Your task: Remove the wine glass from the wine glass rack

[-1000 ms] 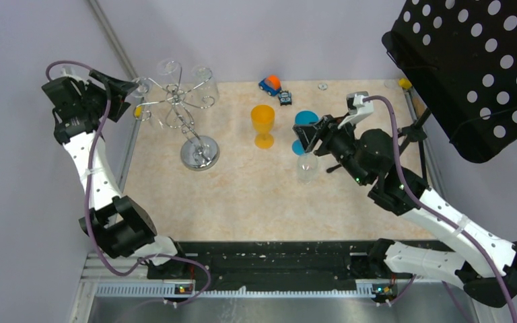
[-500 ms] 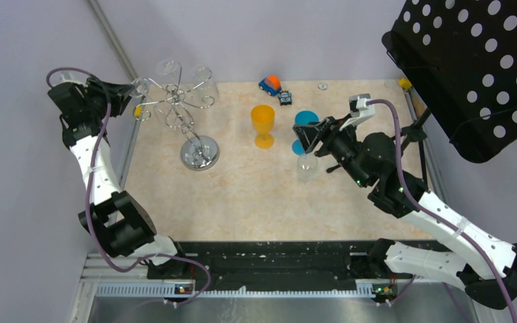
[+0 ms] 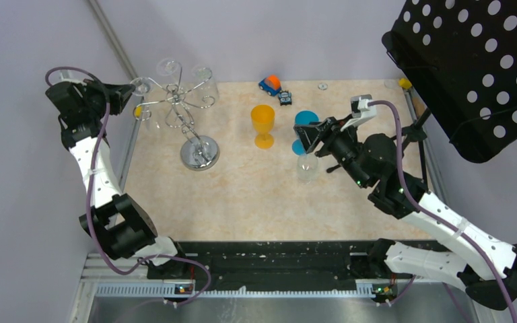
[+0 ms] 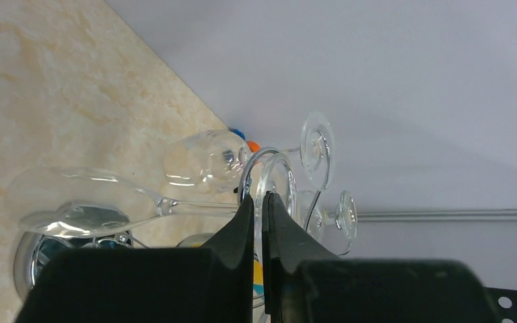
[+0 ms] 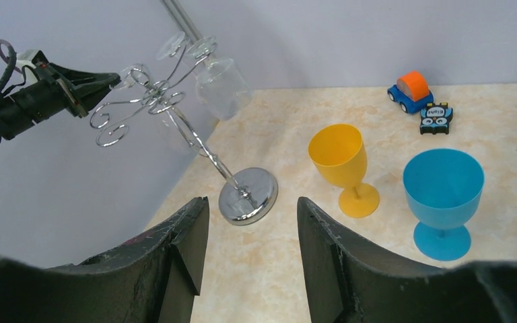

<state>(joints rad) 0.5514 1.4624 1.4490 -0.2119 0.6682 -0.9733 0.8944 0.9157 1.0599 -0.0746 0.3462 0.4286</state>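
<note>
Standing over the table, I see the left gripper up in the upper left of the overhead view, level with the curled hooks of the wine glass rack. Its two black fingers are pressed almost together, with only a sliver of a gap. In the wrist view, the thin clear foot of the wine glass seems to sit in that gap, so I judge the grip to be on the rim of the foot. The glass hangs upside down from a hook on the left side of the rack, and its stem runs from the fingertips to a rounded bowl. Two more clear glasses hang just beside it. The step in hand looks like securing the glass before unhooking it. The next move calls for sliding the foot outward along the hook's slot, keeping it level so the stem does not catch the wire or rock the stand. The rack is bright chrome wire with a slim post on a round mirrored base, which looks slippery and light enough to tip. The glass is thin and smooth, with little on its foot for the fingers to bite on. At the right of the overhead view, the right gripper has its jaws well apart, and I see nothing between them. Beyond it stand an orange goblet and a blue goblet, both matt plastic by the look of them.
</note>
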